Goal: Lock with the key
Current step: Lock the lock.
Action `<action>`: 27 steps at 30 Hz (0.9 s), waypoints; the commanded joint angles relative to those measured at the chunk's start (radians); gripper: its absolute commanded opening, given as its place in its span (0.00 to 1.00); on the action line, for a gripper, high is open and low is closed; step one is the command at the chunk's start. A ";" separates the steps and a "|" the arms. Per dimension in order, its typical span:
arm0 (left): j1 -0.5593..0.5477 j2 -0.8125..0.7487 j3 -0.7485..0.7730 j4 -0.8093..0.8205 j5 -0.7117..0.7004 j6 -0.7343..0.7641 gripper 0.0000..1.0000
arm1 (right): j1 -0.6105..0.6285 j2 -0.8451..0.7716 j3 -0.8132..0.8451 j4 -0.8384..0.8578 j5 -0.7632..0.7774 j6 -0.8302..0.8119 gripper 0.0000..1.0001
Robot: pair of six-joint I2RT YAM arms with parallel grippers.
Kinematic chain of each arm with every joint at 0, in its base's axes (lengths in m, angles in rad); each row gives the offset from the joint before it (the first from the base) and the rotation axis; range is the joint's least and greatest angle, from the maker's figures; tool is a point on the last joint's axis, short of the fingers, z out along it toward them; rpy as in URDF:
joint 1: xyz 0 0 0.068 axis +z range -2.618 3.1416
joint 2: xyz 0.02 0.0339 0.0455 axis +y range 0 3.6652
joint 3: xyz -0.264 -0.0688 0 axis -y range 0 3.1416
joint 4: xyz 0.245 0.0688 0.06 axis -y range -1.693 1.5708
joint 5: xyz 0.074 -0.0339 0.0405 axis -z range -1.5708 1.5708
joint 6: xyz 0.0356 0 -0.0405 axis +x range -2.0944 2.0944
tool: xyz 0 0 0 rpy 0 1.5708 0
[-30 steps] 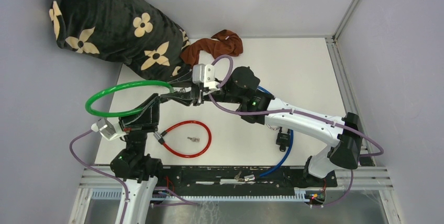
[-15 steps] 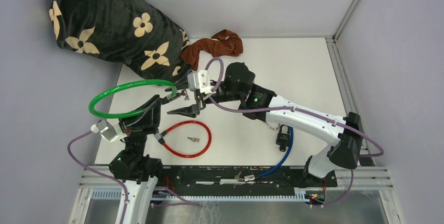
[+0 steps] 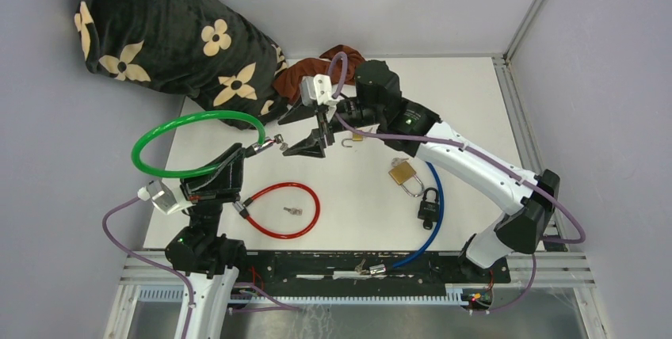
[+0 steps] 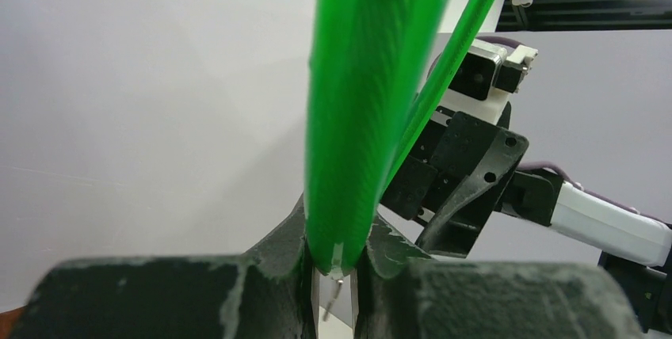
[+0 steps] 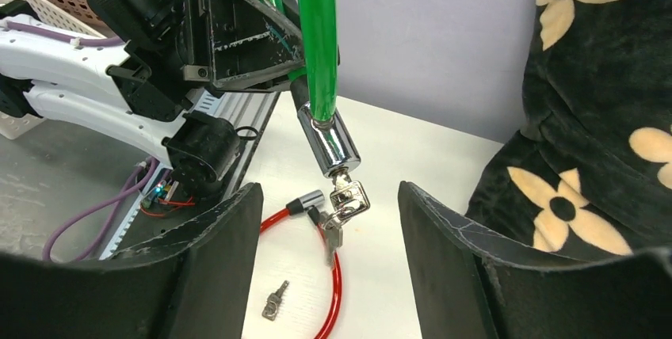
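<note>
Pulled the right gripper (image 3: 299,131) off the key (image 5: 347,196) since a second ago and swung it back toward the brown cloth (image 3: 289,81), with jaws spread wide now and gripping nothing. Left the key stuck in the chrome barrel (image 5: 333,145) of the green cable lock (image 3: 202,116), with a ring and second key dangling under it, up in the air over the table (image 3: 460,101). Got the left gripper (image 4: 334,264) pinched tight on the green cable just behind that barrel. Down on the table: red cable lock (image 3: 317,208) with a loose key (image 3: 293,211) inside its loop, plus brass padlock (image 3: 402,173) and black padlock (image 3: 428,208).
</note>
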 commanded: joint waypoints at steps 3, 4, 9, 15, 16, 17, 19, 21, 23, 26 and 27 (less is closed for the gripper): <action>0.005 -0.008 0.050 0.043 0.002 -0.024 0.02 | -0.004 0.037 0.119 -0.113 -0.023 0.004 0.63; 0.005 -0.008 0.050 0.042 0.001 -0.025 0.02 | -0.004 0.055 0.144 -0.130 -0.023 0.005 0.62; 0.005 -0.007 0.051 0.041 0.006 -0.027 0.02 | -0.003 0.122 0.226 -0.194 -0.023 0.008 0.59; 0.005 -0.007 0.050 0.041 0.006 -0.029 0.02 | -0.003 0.133 0.236 -0.219 -0.017 -0.004 0.47; 0.005 -0.007 0.050 0.041 0.006 -0.029 0.02 | -0.003 0.135 0.235 -0.220 -0.019 -0.004 0.43; 0.005 -0.008 0.050 0.041 0.006 -0.029 0.02 | -0.003 0.135 0.234 -0.221 -0.022 -0.004 0.37; 0.005 -0.007 0.049 0.041 0.006 -0.029 0.02 | -0.002 0.134 0.228 -0.217 -0.027 -0.004 0.27; 0.005 -0.007 0.048 0.041 0.005 -0.029 0.02 | -0.003 0.130 0.217 -0.204 -0.030 -0.001 0.17; 0.005 -0.006 0.048 0.037 0.000 -0.035 0.02 | -0.003 0.120 0.194 -0.173 -0.033 0.008 0.07; 0.005 -0.004 0.048 0.007 -0.029 -0.073 0.02 | -0.001 0.092 0.132 -0.086 -0.024 0.023 0.00; 0.005 -0.002 0.048 -0.014 -0.035 -0.092 0.02 | 0.003 0.079 0.105 -0.057 -0.009 0.022 0.00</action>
